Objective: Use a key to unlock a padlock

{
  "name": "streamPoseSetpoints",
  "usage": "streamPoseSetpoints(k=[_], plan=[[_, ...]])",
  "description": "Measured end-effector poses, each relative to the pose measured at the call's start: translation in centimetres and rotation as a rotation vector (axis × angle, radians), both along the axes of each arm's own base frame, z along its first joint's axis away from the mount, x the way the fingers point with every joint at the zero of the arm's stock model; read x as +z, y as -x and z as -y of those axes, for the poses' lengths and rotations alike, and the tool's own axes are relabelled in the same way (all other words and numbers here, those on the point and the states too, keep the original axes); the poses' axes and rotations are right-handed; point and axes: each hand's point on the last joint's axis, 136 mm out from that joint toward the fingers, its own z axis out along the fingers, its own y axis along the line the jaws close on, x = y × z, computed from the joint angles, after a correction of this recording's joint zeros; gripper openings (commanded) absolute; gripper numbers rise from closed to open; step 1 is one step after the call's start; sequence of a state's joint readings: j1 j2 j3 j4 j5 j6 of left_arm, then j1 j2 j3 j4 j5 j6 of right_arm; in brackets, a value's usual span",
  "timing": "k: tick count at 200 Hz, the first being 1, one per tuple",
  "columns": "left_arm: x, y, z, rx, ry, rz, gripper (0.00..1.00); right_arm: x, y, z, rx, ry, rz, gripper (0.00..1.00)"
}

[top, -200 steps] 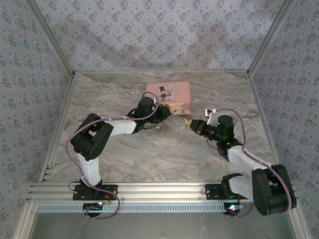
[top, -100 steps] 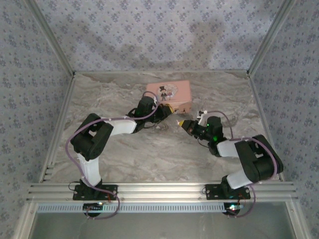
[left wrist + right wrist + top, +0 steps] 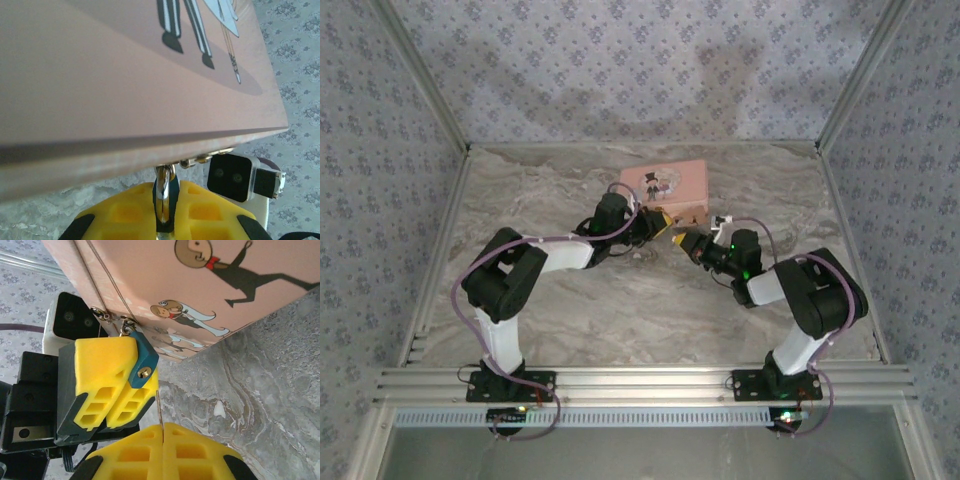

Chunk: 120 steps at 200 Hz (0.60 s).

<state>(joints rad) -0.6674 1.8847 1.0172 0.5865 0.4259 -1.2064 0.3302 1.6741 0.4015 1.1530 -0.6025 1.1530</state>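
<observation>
Top external: both arms stretched in toward the pink tin [image 3: 665, 187] at the far middle of the marbled tabletop [image 3: 570, 310], meeting just in front of it.
Left end effector [image 3: 658, 221]: clamped on the padlock [image 3: 143, 361], pushed right up against the tin's front edge.
Padlock: dark blue-teal body pinched at the end of the left yellow fingers [image 3: 102, 382], metal shackle [image 3: 163, 197] hooked through the tin's small latch [image 3: 112, 316], brass keyhole [image 3: 145, 372] turned toward the right wrist camera.
Right end effector [image 3: 162, 435]: closed tight on the key [image 3: 158, 407], pads together, only the blade poking out.
Key: thin pale blade seen edge-on, pointing up at the padlock, tip just under the body's lower edge and near the keyhole; cannot tell whether touching.
Pink tin: cartoon couple on the lid, sitting flat on the tabletop.
</observation>
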Motion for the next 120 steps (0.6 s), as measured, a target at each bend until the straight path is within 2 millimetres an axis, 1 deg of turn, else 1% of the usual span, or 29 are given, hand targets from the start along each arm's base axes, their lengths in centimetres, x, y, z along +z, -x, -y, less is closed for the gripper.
streamPoseSetpoints(k=[32, 86, 120], plan=[[-0.1, 0.1, -0.2, -0.01, 0.014, -0.009, 0.02, -0.2, -0.2, -0.2, 0.003, -0.025, -0.004, 0.0], [0.0, 0.1, -0.5, -0.014, 0.03, -0.008, 0.02, 1.0, -0.3, -0.3, 0.004, -0.057, 0.032, 0.0], [-0.2, 0.3, -0.6, -0.02, 0.034, -0.009, 0.02, 1.1, -0.3, -0.3, 0.004, -0.063, 0.036, 0.0]])
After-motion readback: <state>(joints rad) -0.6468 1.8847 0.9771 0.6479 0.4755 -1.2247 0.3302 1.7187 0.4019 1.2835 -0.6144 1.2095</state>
